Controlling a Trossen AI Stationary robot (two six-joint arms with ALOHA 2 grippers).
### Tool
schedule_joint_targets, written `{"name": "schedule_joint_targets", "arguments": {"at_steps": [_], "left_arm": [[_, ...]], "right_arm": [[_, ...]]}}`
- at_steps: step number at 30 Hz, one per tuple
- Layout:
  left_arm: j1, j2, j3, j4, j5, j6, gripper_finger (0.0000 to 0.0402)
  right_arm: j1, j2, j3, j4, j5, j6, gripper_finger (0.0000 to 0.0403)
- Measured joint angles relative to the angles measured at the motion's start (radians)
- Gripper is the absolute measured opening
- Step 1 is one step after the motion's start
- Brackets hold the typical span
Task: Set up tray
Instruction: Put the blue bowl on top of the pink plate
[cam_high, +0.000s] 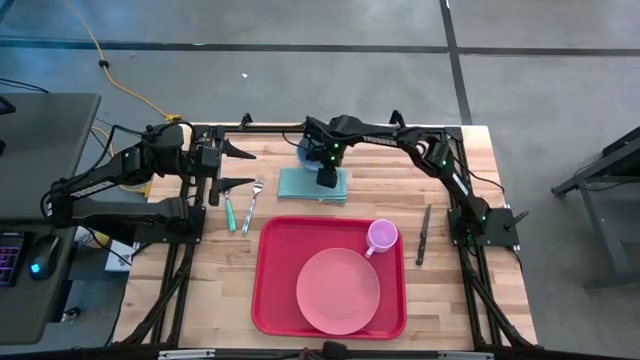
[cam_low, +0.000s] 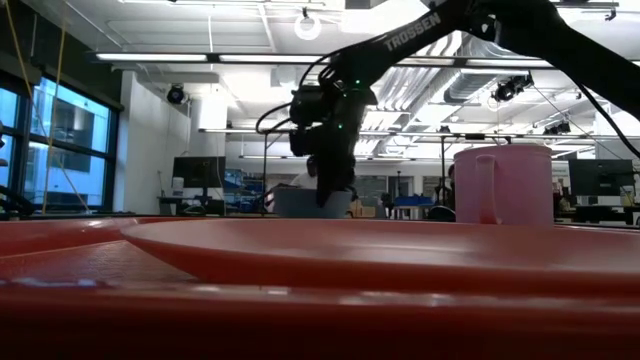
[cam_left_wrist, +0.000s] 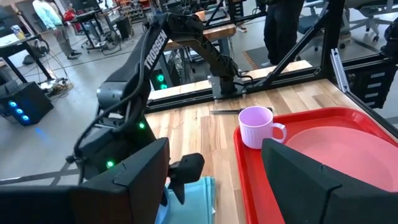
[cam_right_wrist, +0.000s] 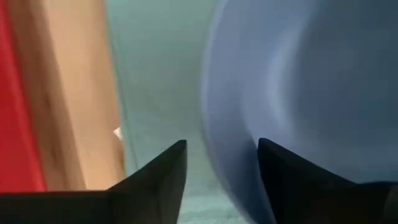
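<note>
Right hand (cam_high: 326, 181) lowered, left hand (cam_high: 232, 167) open.

A round pink plastic plate (cam_high: 338, 291) and a lilac handled mug (cam_high: 382, 236) sit side by side. On the pale wooden tabletop (cam_high: 450, 300): folded teal cloth (cam_high: 300, 184) w/ a blue bowl (cam_right_wrist: 311, 93), metal fork (cam_high: 251, 205), teal-handled utensil (cam_high: 228, 209), dark knife (cam_high: 423, 235).
</note>
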Motion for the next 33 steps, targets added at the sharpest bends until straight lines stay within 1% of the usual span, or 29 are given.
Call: {"name": "schedule_joint_targets", "arguments": {"at_steps": [3, 7, 8, 9, 12, 18, 21, 22, 24, 26, 29, 33], "left_arm": [[0.000, 0.000, 0.000, 0.000, 0.000, 0.000, 0.0287], [0.000, 0.000, 0.000, 0.000, 0.000, 0.000, 0.0287], [0.000, 0.000, 0.000, 0.000, 0.000, -0.002, 0.0287], [0.000, 0.000, 0.000, 0.000, 0.000, -0.004, 0.0287], [0.000, 0.000, 0.000, 0.000, 0.001, -0.007, 0.0287], [0.000, 0.000, 0.000, 0.000, 0.001, -0.008, 0.0287], [0.000, 0.000, 0.000, 0.000, 0.001, -0.007, 0.0287], [0.000, 0.000, 0.000, 0.000, 0.001, -0.007, 0.0287], [0.000, 0.000, 0.000, 0.000, 0.001, -0.007, 0.0287], [0.000, 0.000, 0.000, 0.000, 0.001, -0.007, 0.0287], [0.000, 0.000, 0.000, 0.000, 0.001, -0.006, 0.0287], [0.000, 0.000, 0.000, 0.000, 0.000, -0.003, 0.0287]], "right_arm": [[0.000, 0.000, -0.003, 0.006, 0.017, 0.029, 0.0134], [-0.001, 0.000, 0.016, 0.025, 0.028, 0.050, 0.0039], [-0.001, -0.002, 0.026, 0.027, 0.042, 0.049, 0.0021], [-0.001, -0.004, 0.038, 0.024, 0.052, 0.047, 0.0012], [-0.002, 0.001, 0.095, -0.001, 0.098, 0.050, 0.0008], [-0.003, 0.002, 0.269, -0.112, 0.094, 0.051, 0.0000], [-0.003, 0.002, 0.372, -0.200, 0.117, 0.052, 0.0000], [-0.002, -0.005, 0.384, -0.206, 0.121, 0.051, 0.0000], [-0.002, -0.059, 0.343, -0.192, 0.115, 0.058, 0.0000], [-0.003, -0.095, 0.325, -0.217, 0.118, 0.075, 0.0000], [-0.001, -0.133, 0.321, -0.261, 0.138, 0.080, 0.0000], [0.017, -0.193, 0.321, -0.285, 0.134, 0.114, 0.0000]]}}
